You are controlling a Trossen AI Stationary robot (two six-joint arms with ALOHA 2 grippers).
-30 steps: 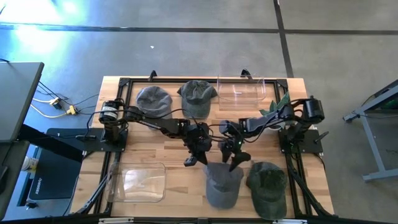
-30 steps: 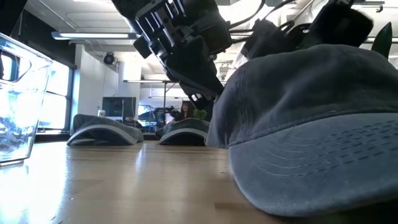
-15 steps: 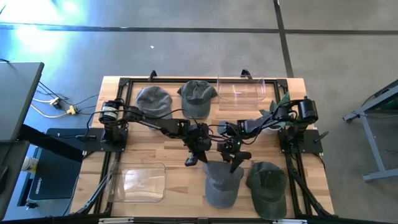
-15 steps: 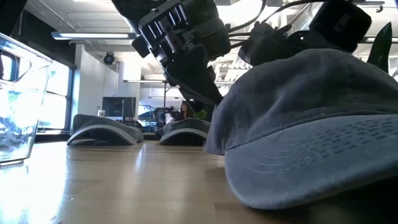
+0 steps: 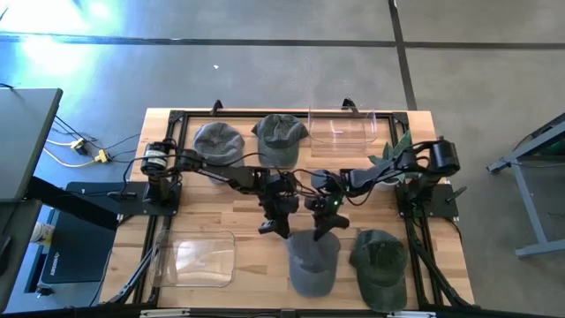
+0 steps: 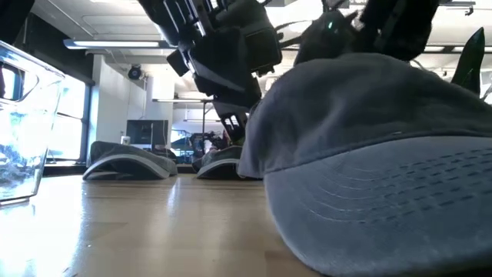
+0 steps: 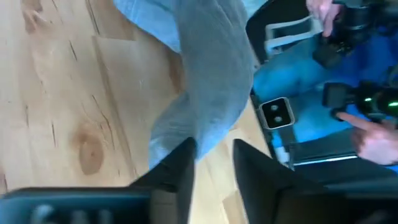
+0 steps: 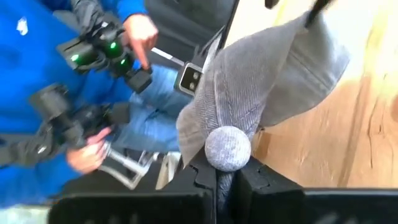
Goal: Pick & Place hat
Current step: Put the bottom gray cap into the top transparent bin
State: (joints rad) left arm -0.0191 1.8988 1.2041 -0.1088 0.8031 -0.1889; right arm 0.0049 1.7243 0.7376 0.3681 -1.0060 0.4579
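Now, high view: both grippers have risen slightly versus a second ago, at the grey hat [image 5: 312,262] on the worktop [image 5: 221,212]. Left gripper [image 5: 275,226] at the hat's rear left.

Low view: hat shifted left, faded grey twill with a stitched brim, looks slightly raised.

Left wrist: jaws opening at the hat's edge.

Right wrist: right gripper [image 8: 225,178] pinches the crown below its button.

Likely lift starting.

Bare wood between clear tray [image 5: 196,259] and grey hat [image 5: 312,262], green hat [image 5: 380,262] just beside it, both grippers crowding its rear edge, two caps and clear bin [image 5: 342,129] lining far edge
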